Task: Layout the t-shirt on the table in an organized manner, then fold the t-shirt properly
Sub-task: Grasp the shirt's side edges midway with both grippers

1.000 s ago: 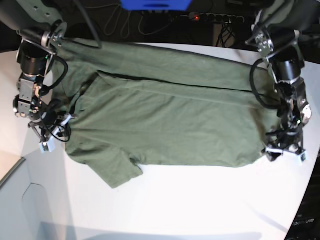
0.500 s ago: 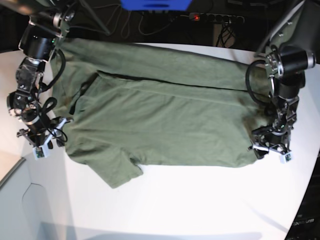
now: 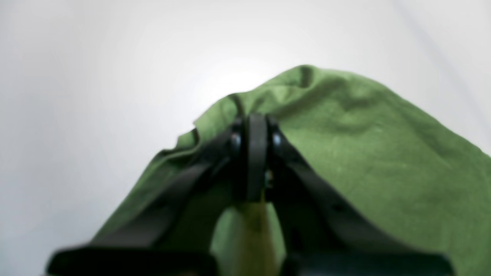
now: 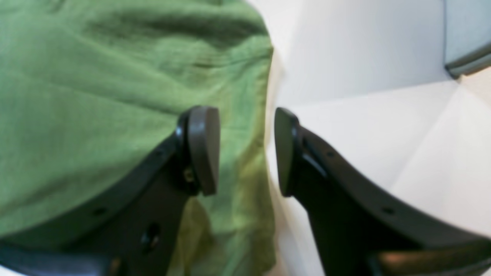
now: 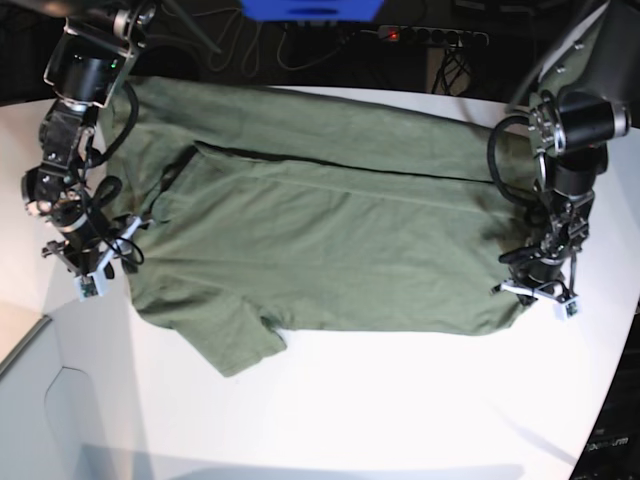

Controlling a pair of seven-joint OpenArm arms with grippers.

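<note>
Pinching the t-shirt (image 5: 330, 230) hem corner, left gripper (image 3: 253, 153) is clamped on cloth; right gripper (image 4: 243, 149) is nearly shut, raised near the opposite edge. Shirt lies lengthwise left-to-right across table (image 5: 400, 400), between both arms.

Bare table (image 5: 400, 400) lies open near the t-shirt (image 5: 330, 240); cables (image 5: 250, 45) crowd beyond it.

Beyond the far edge, a dark floor holds tangled cables (image 5: 240, 45), a power strip (image 5: 432, 36) and a blue object (image 5: 310, 9).
</note>
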